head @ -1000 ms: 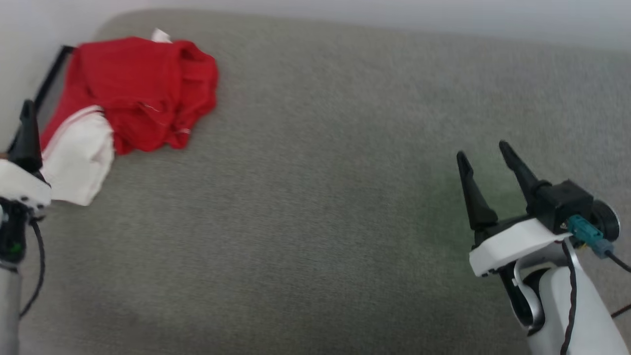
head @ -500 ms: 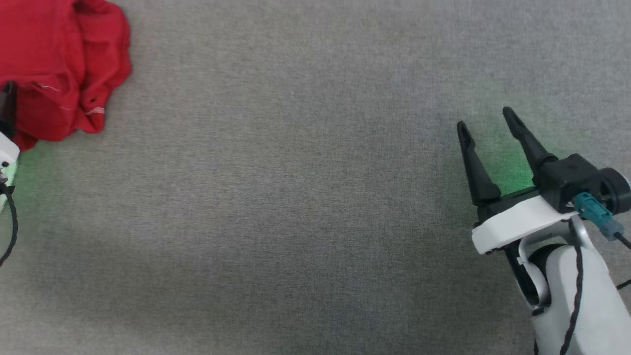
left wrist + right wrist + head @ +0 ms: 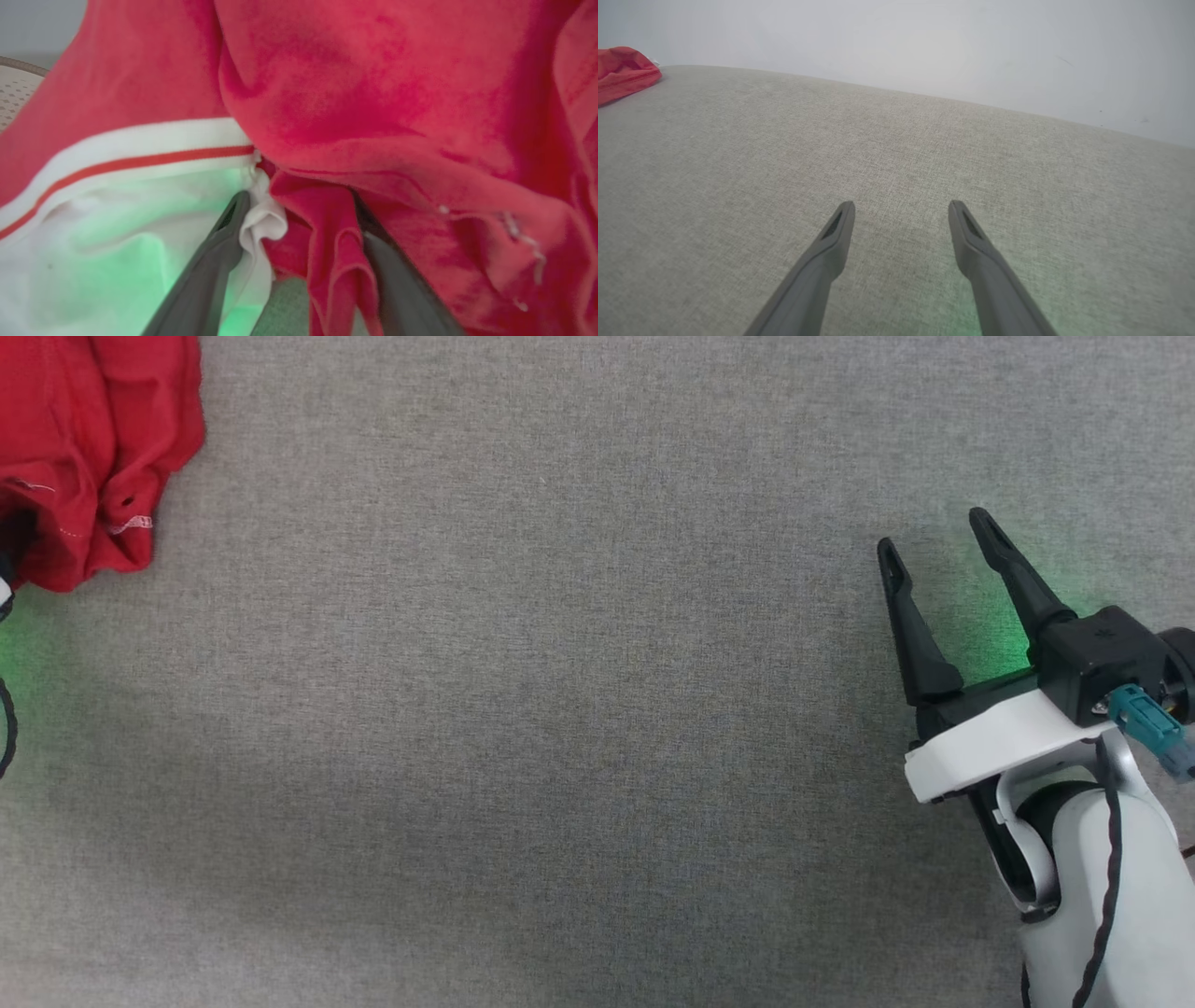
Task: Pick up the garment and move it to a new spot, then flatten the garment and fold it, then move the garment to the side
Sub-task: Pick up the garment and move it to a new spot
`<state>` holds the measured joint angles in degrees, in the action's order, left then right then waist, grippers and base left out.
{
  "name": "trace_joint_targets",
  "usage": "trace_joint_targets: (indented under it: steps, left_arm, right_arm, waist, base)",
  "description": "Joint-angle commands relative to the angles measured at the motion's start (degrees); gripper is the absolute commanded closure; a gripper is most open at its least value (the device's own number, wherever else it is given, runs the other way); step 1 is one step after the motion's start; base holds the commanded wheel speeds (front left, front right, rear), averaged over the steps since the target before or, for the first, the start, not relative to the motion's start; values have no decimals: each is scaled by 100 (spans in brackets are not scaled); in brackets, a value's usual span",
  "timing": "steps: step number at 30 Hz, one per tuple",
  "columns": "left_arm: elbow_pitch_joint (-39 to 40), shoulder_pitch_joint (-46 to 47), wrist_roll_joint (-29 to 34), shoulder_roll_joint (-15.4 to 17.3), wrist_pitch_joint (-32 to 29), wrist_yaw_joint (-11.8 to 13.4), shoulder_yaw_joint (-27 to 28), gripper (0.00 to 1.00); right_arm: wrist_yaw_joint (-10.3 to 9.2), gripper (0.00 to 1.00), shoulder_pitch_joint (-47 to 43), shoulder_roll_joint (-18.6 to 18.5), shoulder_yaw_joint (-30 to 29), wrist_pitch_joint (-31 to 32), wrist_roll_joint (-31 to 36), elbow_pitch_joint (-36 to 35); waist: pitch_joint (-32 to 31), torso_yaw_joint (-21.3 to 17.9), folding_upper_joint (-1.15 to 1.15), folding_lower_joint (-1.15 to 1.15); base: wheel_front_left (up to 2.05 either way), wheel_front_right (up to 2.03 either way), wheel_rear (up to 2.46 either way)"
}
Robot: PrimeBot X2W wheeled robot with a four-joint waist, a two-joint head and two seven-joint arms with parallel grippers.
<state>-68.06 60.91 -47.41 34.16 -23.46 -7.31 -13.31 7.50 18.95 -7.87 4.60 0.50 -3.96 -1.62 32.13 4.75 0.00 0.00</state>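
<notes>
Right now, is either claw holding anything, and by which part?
Nothing is held. The left claw is open, straddling a bunched fold of the garment; the right claw is open and empty.

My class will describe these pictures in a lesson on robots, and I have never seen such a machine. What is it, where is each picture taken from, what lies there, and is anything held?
It is a wheeled robot with two arms, each ending in a gripper with two long dark fingers. The head view looks down from a camera on its head. There the right gripper is open over a grey fabric surface, and a crumpled red garment lies at the upper left. The other two pictures come from cameras on the wrists, looking along the fingers. The left wrist view shows the left gripper open, with red and white folds of the garment between its fingers. Nothing is clamped yet.
</notes>
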Motion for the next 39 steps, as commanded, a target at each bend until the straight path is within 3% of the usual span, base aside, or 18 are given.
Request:
trace_joint_targets:
  steps: [1,8,9,10,11,25,39]
  left_arm:
    - [-230,-277,48,-381,-299,-13,-207,0]
    - [-363,-350,-68,-560,-463,-14,-344,0]
    - [-364,-348,-103,-551,-428,-14,-340,11]
    - [-335,-309,-114,-512,-317,-14,-331,73]
    - [-286,-276,-109,-471,-274,-14,-351,100]
    - [496,281,45,253,493,-15,-850,100]
    - [1686,790,322,740,667,-15,-1688,100]
  right_arm:
    - [-2,0,46,-12,11,34,33,-72]
    - [-2,0,75,-7,-13,98,55,-174]
    - [-2,0,75,-1,-20,101,60,-173]
    - [-2,0,75,4,-26,98,57,-161]
    - [-2,0,73,7,-27,88,57,-143]
    - [-2,0,-93,162,-89,-274,-170,346]
    - [-2,0,-438,303,-235,-622,-396,752]
  waist:
    - [43,-8,0,0]
    - [101,-1,0,0]
    - [87,5,0,0]
    - [64,12,0,0]
    - [34,17,0,0]
    - [-933,243,0,0]
    - [-1991,506,0,0]
  base:
    - [0,0,0]
    - [0,0,0]
    - [0,0,0]
    - [0,0,0]
    - [0,0,0]
    - [0,0,0]
    - [0,0,0]
